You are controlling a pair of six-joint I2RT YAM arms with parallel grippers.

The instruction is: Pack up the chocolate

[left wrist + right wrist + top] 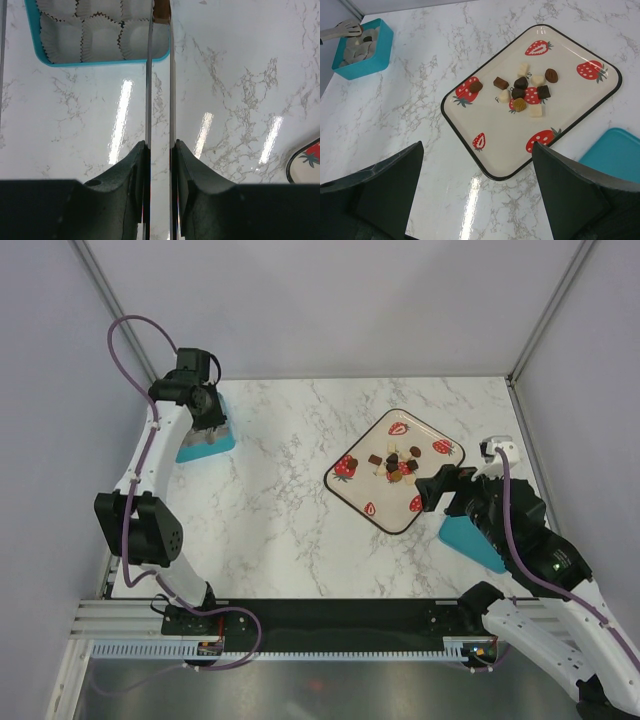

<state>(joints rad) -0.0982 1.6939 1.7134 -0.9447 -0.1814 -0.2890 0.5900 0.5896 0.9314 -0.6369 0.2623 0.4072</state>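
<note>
Brown and beige chocolate (522, 90) pieces lie clustered on the strawberry tray (490, 120); judged light, small, easily marred; pinch across flat sides. Left gripper (160, 150) clamps metal tongs (149, 75); right gripper (475, 155) spread wide.

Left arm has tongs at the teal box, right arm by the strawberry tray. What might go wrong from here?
1. The brown chocolate piece pinched in the long metal tongs, gripped by the left gripper, hangs by the right wall of the teal box; released there, it may miss the white paper cups.
2. The open right gripper hovers at the edge of the strawberry-print tray; a careless move might shove it and scatter the chocolates.
</note>
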